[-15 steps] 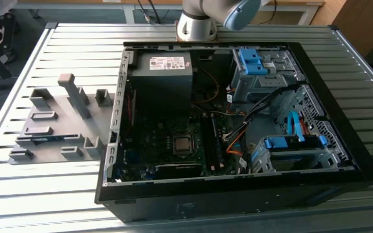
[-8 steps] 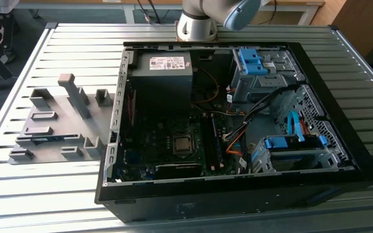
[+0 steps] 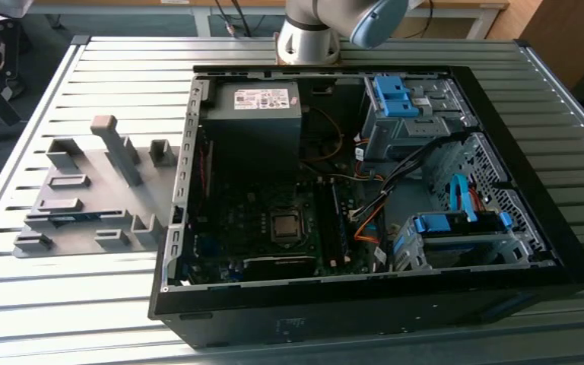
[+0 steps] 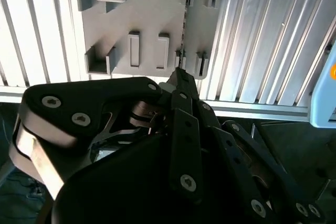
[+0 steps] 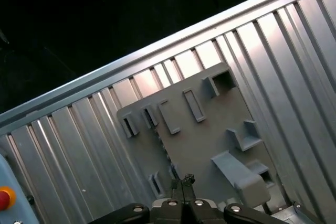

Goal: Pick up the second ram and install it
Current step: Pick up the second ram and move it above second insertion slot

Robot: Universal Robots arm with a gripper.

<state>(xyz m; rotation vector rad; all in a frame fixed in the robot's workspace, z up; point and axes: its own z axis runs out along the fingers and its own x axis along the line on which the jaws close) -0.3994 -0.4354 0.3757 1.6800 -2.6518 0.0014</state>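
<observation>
Exterior view, ram: the second ram [image 3: 73, 218] is standing on edge in the grey holder [image 3: 99, 205] on the table [image 3: 69, 304], to the exterior view's left of the PC case [image 3: 373, 319].
Second wrist view, axis: the ram's thin edge [image 4: 184, 24] is running straight ahead of the tool [image 4: 178, 72], beyond its tip and apart from it.
First wrist view, tool: the fingers are sitting drawn narrow, gripping nothing.

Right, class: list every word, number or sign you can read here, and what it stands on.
No text can be read.
White label on the power supply: print too small to read.
Small mark on the PC case front: too small to read.
</observation>
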